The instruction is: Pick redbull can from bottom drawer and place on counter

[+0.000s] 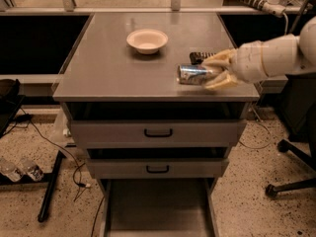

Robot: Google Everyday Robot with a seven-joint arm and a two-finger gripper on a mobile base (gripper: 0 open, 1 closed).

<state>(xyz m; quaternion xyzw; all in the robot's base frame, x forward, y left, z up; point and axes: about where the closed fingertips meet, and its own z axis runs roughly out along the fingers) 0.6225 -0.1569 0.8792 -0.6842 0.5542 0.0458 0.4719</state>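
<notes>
My gripper [215, 71] comes in from the right on a white arm and is shut on the redbull can [192, 74]. The can lies sideways in the cream fingers [218, 59], held over the front right part of the counter [108, 68]; whether it touches the surface I cannot tell. The bottom drawer [158, 209] stands pulled open below the two upper drawers, and its grey tray shows nothing inside.
A cream bowl [147, 40] stands on the counter toward the back. A dark flat packet [200, 57] lies just behind my gripper. The two upper drawers [158, 132] have black handles. An office chair base [291, 181] stands on the floor at right. Cables and bottles lie at left.
</notes>
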